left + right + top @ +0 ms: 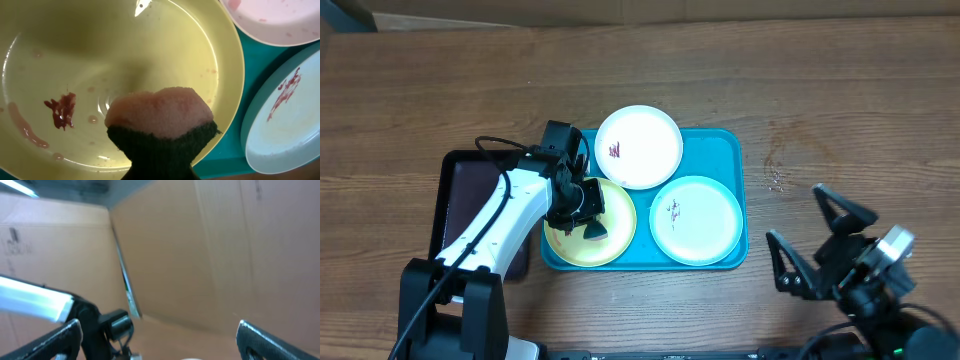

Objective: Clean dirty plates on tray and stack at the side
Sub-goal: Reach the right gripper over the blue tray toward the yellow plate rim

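The turquoise tray (728,150) holds three plates. The white plate (650,140) is at the back with a red smear. The pale blue plate (705,225) is front right with a dark smear; it also shows in the left wrist view (285,120). The yellow-green plate (618,235) is front left; in the left wrist view (100,60) it carries a red smear and watery streaks. My left gripper (590,215) is shut on a sponge (159,112), pinkish with a dark green top, held on or just over the yellow-green plate. My right gripper (820,240) is open and empty, right of the tray.
A narrow black tray (460,215) lies left of the turquoise tray, partly under my left arm. The wooden table (820,90) stretches around. The right wrist view looks up at cardboard walls (200,250).
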### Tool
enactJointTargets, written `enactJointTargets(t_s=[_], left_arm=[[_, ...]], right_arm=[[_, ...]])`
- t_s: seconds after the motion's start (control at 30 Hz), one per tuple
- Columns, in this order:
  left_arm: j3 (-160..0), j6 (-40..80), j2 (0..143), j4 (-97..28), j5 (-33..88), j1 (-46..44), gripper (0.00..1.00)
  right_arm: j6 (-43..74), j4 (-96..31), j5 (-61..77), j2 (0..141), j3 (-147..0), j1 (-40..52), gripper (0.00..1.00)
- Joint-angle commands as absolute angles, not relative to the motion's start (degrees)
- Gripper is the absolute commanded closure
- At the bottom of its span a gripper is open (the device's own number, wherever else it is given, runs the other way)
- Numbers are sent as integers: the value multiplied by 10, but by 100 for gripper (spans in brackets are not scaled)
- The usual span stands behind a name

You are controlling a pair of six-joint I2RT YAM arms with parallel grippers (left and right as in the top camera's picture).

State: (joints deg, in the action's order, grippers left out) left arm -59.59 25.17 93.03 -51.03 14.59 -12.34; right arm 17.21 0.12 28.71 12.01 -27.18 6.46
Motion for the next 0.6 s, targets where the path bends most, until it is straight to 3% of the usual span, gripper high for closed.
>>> enactJointTargets(t_s=[0.0, 0.1, 0.2, 0.57], left_arm=[[-596, 257, 924, -509, 149, -120, 96], [-596, 258, 924, -509, 149, -120, 96], [-596, 257, 924, -509, 149, -120, 96], [-596, 258, 924, -505, 148, -120, 96]], right_arm=[[87, -125, 291, 234, -422, 63, 0], [62, -301, 329, 362, -561, 63, 0], [62, -382, 409, 472, -651, 63, 0], [72, -293, 680, 728, -682, 73, 0]])
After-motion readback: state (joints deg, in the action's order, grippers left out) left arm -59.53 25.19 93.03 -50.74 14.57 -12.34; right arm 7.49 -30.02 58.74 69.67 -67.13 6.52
